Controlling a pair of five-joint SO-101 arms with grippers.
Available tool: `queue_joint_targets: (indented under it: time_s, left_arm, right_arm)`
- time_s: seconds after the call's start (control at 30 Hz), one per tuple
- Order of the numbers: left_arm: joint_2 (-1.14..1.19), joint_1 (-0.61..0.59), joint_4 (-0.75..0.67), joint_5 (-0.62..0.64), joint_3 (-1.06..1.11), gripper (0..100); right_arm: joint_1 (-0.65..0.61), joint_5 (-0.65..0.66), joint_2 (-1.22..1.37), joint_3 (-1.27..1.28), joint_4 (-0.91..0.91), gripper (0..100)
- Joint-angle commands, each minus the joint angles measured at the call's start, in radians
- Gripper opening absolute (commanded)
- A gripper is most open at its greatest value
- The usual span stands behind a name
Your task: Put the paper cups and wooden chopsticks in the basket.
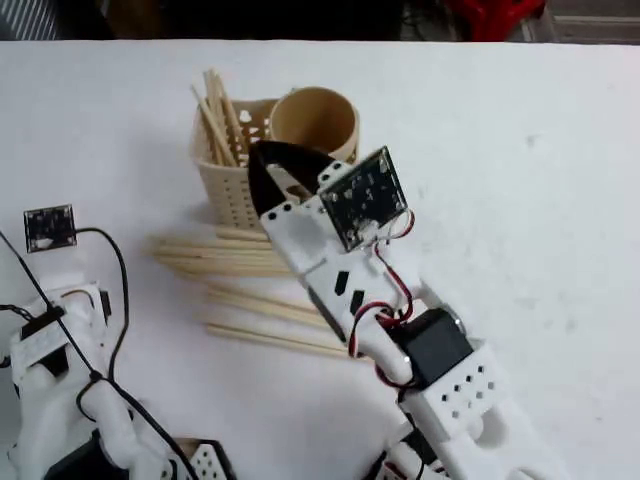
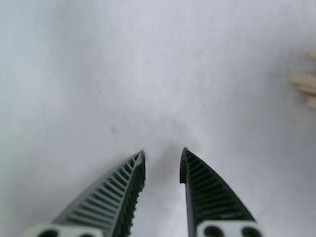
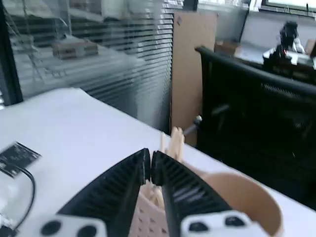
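Right arm comes in from the near right and leans over the basket [image 1: 228,190]. Right gripper [image 3: 150,157] sits just above the basket rim, fingers drawn almost together, only a sliver of a gap, nothing visible between them.

Basket is toward the far side of the table [image 1: 520,150]. A bunch of chopsticks [image 1: 215,120] stands upright in it. A paper cup [image 1: 315,118] is upright at its right end; cannot tell whether inside or pressed against it.

More loose chopsticks [image 1: 215,255] lie flat on the table just in front of the basket, a second lot [image 1: 265,322] nearer, partly under the arm.

Left gripper [image 2: 163,155] is down close to bare table, fingers moderately apart, holding nothing.
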Motion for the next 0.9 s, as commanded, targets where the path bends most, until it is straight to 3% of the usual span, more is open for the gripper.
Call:
queue_joint_targets:
  time_s: [0.0, 0.13, 0.33, 0.43, 0.57, 0.87]
  left_arm:
    - [-0.001, 0.019, -0.026, 0.009, -0.003, 13]
    - [-0.001, 0.019, -0.026, 0.009, -0.003, 13]
    - [-0.001, 0.019, -0.026, 0.009, -0.003, 13]
    - [-0.001, 0.019, -0.026, 0.009, -0.003, 13]
    - [-0.001, 0.019, -0.026, 0.009, -0.003, 13]
    - [-0.001, 0.019, -0.026, 0.009, -0.003, 13]
  right_arm:
    - [-0.025, -0.006, 0.056, -0.130, -0.027, 1.7]
    - [-0.013, 0.018, 0.134, -0.212, 0.099, 1.7]
    - [-0.021, 0.292, 0.213, -0.258, 0.687, 1.8]
    - [-0.051, 0.394, 0.280, -0.173, 0.820, 4.6]
    - [-0.102, 0.493, 0.346, 0.051, 0.734, 13.8]
    - [-0.255, 0.546, 0.390, 0.394, 0.427, 13.9]
